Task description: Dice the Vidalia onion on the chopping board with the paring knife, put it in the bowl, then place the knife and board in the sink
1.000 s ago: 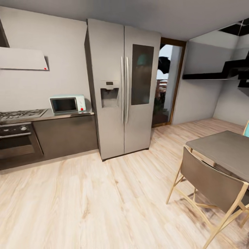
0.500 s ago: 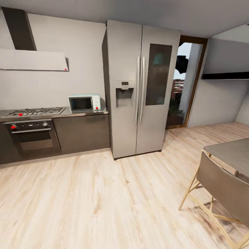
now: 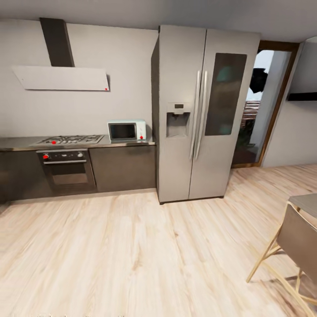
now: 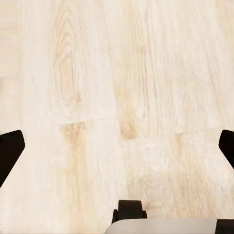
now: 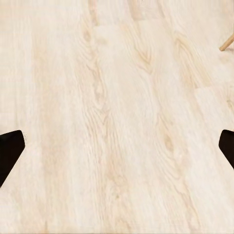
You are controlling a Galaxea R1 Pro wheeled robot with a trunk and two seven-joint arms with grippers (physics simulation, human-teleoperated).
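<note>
Left gripper (image 4: 117,146) and right gripper (image 5: 117,146): both spread wide, dark fingertips at the frame sides, nothing held, pale wood-grain floor (image 3: 132,255) beneath. Robot in transit. Ahead: tall grey steel fridge (image 3: 200,114); glossy dark bench (image 3: 127,144) running from the fridge's side past the cooktop (image 3: 70,140), oven (image 3: 68,169) below, small pale microwave (image 3: 127,130) at its fridge end. Sink, onion, board, knife, bowl not located; neither arm judged nearer.

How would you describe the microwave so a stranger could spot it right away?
Find the tall grey steel double-door fridge. Just to its left, on the dark countertop against the wall, sits the small pale mint box-shaped microwave. Unlike the flat gas hob further left, it stands up as a box with a dark window.
</note>
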